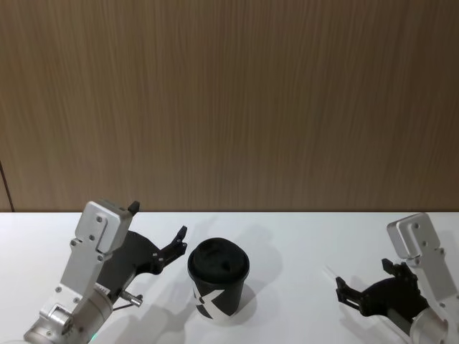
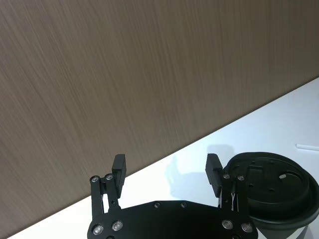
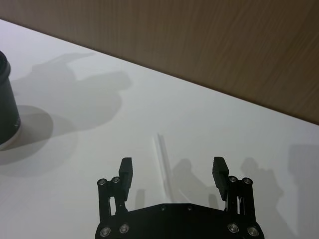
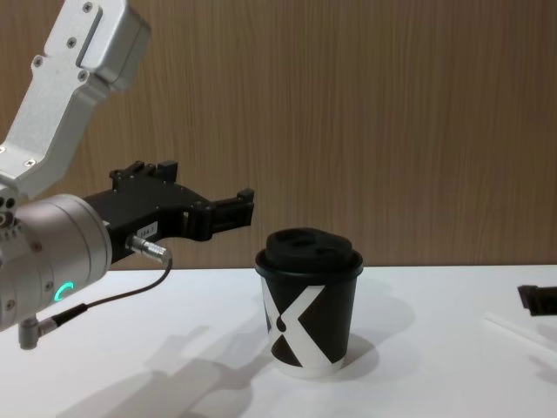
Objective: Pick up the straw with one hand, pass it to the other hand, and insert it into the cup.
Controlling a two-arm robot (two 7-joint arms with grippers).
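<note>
The white straw (image 3: 163, 162) lies flat on the table, and in the chest view the straw (image 4: 513, 331) sits to the right of the cup. My right gripper (image 3: 173, 171) hovers low over the straw, open, its fingers apart on either side of it and not touching it. The black cup (image 1: 219, 281) with a white X and a domed lid stands upright mid-table. My left gripper (image 4: 237, 209), on the wrist with the green ring, hangs open in the air just left of the cup (image 4: 309, 313), above lid height. The lid (image 2: 271, 186) is beside one of its fingers.
The white table (image 1: 301, 236) ends at a brown wood-grain wall (image 1: 229, 100) close behind the cup. My right gripper (image 1: 362, 276) is near the table's right front; bare table lies between it and the cup.
</note>
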